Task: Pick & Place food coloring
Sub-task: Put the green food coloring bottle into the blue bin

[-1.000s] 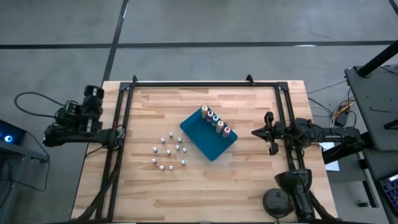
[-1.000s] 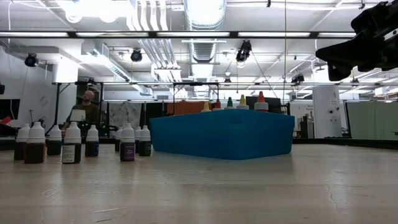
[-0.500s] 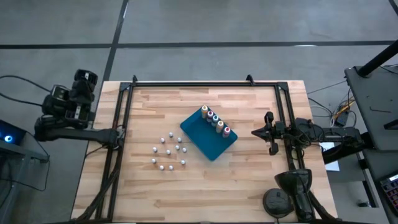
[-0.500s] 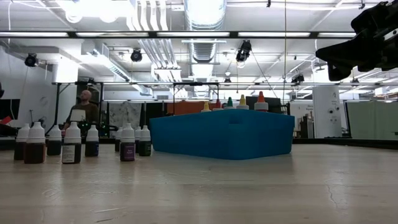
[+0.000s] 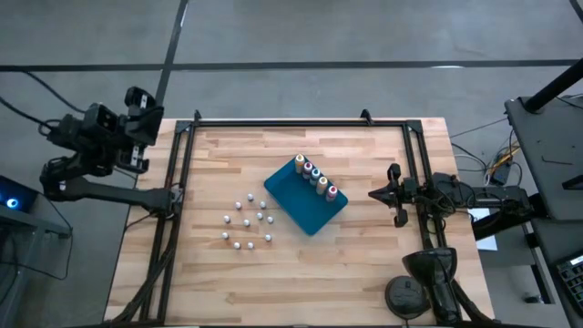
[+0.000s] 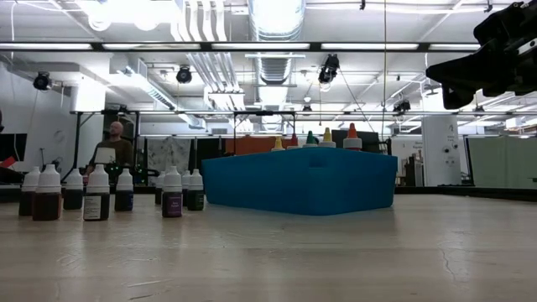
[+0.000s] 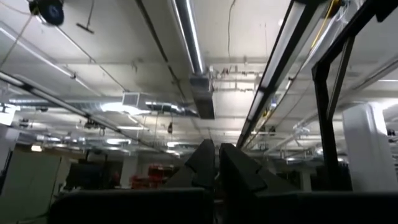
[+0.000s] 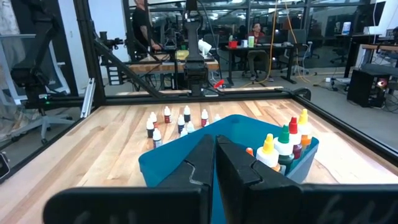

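A blue tray (image 5: 305, 200) sits at mid-table, turned at a slant. Several food coloring bottles with coloured tops (image 5: 315, 177) stand in a row along its far right wall; their tips show over the rim (image 6: 327, 137) and in the right wrist view (image 8: 285, 144). Several white-topped bottles (image 5: 246, 223) stand loose on the wood left of the tray (image 6: 96, 193). My left gripper (image 5: 148, 105) is shut and raised beyond the table's far left corner, pointing up at the ceiling (image 7: 216, 163). My right gripper (image 5: 373, 193) is shut and level, right of the tray (image 8: 215, 148).
A black frame rail (image 5: 282, 121) runs round the table's far and side edges. A dark round device (image 5: 405, 293) sits at the near right corner. A person (image 6: 113, 144) stands in the room behind. Bare wood lies near the table's front edge (image 5: 301, 292).
My left gripper has risen from beside the table's left edge, gone toward the far edge, and tipped upward so that it points at the ceiling. It has stayed shut. The bottles and the tray have kept their places.
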Motion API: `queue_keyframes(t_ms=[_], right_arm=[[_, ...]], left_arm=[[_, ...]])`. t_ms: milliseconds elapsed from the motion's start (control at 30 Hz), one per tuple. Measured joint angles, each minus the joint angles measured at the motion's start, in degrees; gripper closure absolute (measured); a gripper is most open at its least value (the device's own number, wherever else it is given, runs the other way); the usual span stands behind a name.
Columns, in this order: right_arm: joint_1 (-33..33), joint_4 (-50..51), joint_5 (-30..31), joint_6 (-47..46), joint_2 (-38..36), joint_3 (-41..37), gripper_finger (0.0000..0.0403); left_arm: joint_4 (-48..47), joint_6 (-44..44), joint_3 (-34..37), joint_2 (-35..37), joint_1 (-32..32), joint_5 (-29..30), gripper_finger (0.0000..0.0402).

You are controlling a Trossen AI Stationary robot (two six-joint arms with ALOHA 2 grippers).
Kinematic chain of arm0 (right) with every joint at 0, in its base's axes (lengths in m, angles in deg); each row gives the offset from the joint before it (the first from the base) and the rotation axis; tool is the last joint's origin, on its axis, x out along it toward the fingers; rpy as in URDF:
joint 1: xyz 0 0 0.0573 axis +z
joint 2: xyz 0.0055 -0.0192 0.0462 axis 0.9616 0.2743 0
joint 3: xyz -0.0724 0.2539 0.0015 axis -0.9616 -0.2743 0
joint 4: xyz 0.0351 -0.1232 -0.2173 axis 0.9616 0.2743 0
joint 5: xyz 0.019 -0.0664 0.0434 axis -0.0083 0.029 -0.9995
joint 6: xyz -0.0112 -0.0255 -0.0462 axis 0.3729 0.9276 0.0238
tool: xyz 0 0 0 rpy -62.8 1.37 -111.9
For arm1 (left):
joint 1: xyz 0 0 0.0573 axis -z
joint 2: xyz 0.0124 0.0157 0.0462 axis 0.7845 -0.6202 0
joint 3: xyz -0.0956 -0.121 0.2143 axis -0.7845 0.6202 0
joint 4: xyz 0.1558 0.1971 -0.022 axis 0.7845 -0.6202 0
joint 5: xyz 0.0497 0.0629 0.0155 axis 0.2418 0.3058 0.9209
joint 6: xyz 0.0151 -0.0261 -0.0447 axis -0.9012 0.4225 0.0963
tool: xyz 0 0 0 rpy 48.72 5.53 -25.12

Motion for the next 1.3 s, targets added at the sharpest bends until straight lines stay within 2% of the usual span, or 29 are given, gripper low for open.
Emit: queue_keyframes(t_ms=[300, 500, 1133, 1300], right_arm=[[0.0, 0.0, 0.0, 0.03, 0.0, 0.0, 0.0394], [0.0, -0.01, 0.0, 0.11, 0.0, 0.0, 0.0394], [0.0, 0.0, 0.0, 0.02, 0.0, 0.0, 0.0394], [0.0, 0.01, 0.0, 0.0, 0.0, 0.0, 0.0394]], left_arm=[[-14.25, 1.37, -7.13, -3.45, 0.0, -0.02, 0.0402], [-22.17, 2.61, -9.02, -5.73, 0.0, 0.07, 0.0402], [-33.58, 3.42, -8.87, -9.94, -0.02, 1.17, 0.0401], [-35.59, 3.87, -8.71, -11.12, -0.02, 1.64, 0.0389]])
